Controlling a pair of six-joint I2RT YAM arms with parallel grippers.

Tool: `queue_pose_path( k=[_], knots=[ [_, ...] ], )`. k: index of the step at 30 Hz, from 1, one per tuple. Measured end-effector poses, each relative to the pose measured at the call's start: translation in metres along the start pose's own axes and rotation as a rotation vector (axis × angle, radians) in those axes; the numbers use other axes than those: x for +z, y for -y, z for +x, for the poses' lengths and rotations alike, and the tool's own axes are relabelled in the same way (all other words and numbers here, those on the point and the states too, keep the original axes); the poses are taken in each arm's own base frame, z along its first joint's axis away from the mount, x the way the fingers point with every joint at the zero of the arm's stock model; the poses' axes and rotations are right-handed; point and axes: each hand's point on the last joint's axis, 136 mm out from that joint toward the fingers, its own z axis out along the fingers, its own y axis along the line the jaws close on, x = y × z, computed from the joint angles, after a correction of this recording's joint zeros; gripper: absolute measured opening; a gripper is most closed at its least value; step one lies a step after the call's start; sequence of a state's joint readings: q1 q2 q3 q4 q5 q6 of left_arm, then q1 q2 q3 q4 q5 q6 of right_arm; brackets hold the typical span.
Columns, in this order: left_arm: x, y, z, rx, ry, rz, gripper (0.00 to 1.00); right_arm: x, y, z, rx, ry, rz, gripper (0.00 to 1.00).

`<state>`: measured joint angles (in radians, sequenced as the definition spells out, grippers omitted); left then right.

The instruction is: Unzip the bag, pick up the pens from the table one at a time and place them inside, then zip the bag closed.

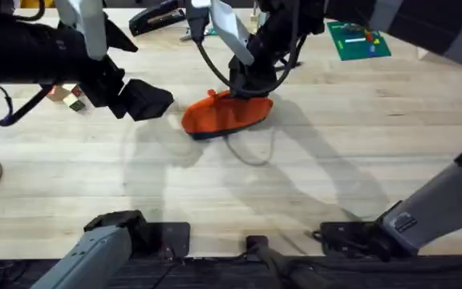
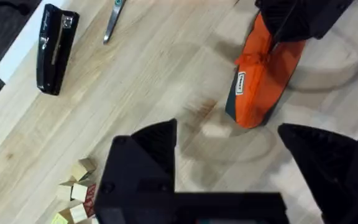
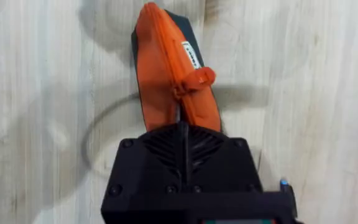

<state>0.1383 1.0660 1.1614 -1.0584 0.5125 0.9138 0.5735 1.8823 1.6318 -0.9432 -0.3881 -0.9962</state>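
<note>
Okay, far left on the bench (image 1: 335,160): small wooden blocks (image 1: 68,96), then the left end effector (image 1: 147,100), fingers spread wide with nothing between them, hovering just beside the pouch's left end. The left wrist view shows a black stapler (image 2: 55,48) and a scissors tip (image 2: 113,20) well off to the side, not task items.

Centre: orange pencil pouch (image 1: 224,115) lies flat on the bench, dark underside peeking at its lower edge, orange pull tab (image 3: 194,79) sticking up partway along the zipper. Zipper state: cannot tell how far it is open.

Right of that: the right end effector (image 1: 251,84) is over the pouch's right end, fingers closed together well above the bench near the zipper line; whether fabric is pinched I cannot tell.

Step in hand looks like unzipping, early in the task. To do it well: let the right come down and pin that end firmly, bring the left fingers over the pull tab, close squarely on it, then pull along the zipper line, low and straight, so the pouch doesn't slide or lift. Pens not identifiable here.
</note>
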Motion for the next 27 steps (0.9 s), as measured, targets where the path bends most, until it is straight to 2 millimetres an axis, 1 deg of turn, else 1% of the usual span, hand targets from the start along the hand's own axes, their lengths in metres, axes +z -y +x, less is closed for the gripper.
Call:
queue_pose_path(
  k=[4,5,9,10,13,18,19,21,22,25,26,27],
  knots=[
    [0.0,0.0,0.0,0.0,0.0,0.0,0.993,0.009,0.001,0.004,0.009,-0.009,-0.017,0.032],
    [0.0,0.0,0.0,0.0,0.0,0.0,0.993,0.021,0.004,0.008,0.016,-0.017,-0.031,0.032],
    [0.0,0.0,0.0,0.0,0.0,0.0,0.993,0.036,0.006,0.015,0.028,-0.032,-0.053,0.031],
    [0.0,0.0,0.0,0.0,0.0,0.0,0.993,0.045,0.006,0.02,0.038,-0.044,-0.072,0.032],
    [0.0,0.0,0.0,0.0,0.0,0.0,0.993,0.05,0.005,0.023,0.045,-0.051,-0.086,0.032],
    [0.0,0.0,0.0,0.0,0.0,0.0,0.993,0.05,0.004,0.023,0.047,-0.052,-0.09,0.044],
    [0.0,0.0,0.0,0.0,0.0,0.0,0.993,0.05,0.003,0.023,0.048,-0.052,-0.092,0.125],
    [0.0,0.0,0.0,0.0,0.0,0.0,0.993,0.05,0.003,0.024,0.048,-0.055,-0.093,0.388],
    [0.0,0.0,0.0,0.0,0.0,0.0,0.993,0.05,0.003,0.024,0.047,-0.056,-0.093,0.539],
    [0.0,0.0,0.0,0.0,0.0,0.0,0.993,0.049,0.0,0.025,0.047,-0.062,-0.103,0.948],
    [0.0,0.0,0.0,0.0,0.0,0.0,0.993,0.049,0.0,0.026,0.047,-0.063,-0.105,0.985],
    [0.0,0.0,0.0,0.0,0.0,0.0,0.993,0.049,0.0,0.026,0.048,-0.063,-0.106,0.993]
  ],
)
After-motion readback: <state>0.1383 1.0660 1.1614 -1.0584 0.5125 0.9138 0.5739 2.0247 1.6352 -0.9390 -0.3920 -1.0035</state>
